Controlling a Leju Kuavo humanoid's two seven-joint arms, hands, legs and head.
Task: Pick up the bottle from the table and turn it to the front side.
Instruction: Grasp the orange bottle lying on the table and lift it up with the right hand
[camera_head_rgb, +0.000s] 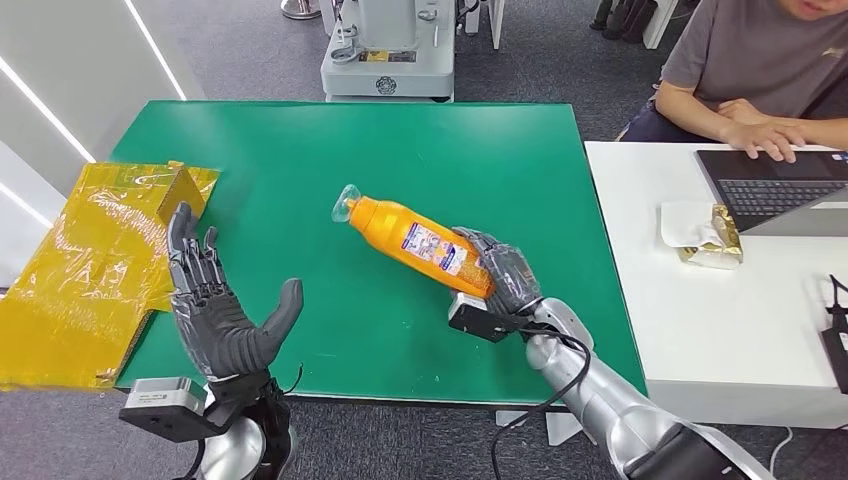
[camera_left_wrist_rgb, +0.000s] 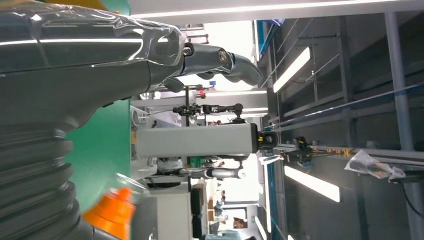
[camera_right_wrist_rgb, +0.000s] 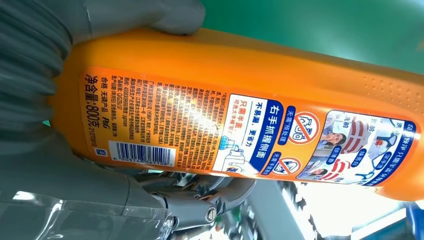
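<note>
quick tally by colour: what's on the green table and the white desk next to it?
Orange: 1, the bottle, gripped by the right robot hand over the green table
Yellow: 1, the plastic bags, at the table's left edge
Gold and white: 1, the packet on the white desk
Dark grey: 1, the laptop
Total: 4

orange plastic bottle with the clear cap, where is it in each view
Head view: the orange plastic bottle lies tilted mid-picture over the green table, its base end held by the right hand.
Left wrist view: its orange shoulder and clear cap sit at the bottom edge, beside the left hand.
Right wrist view: its printed back label spans the picture.
Shared landmark: the green table.
</note>
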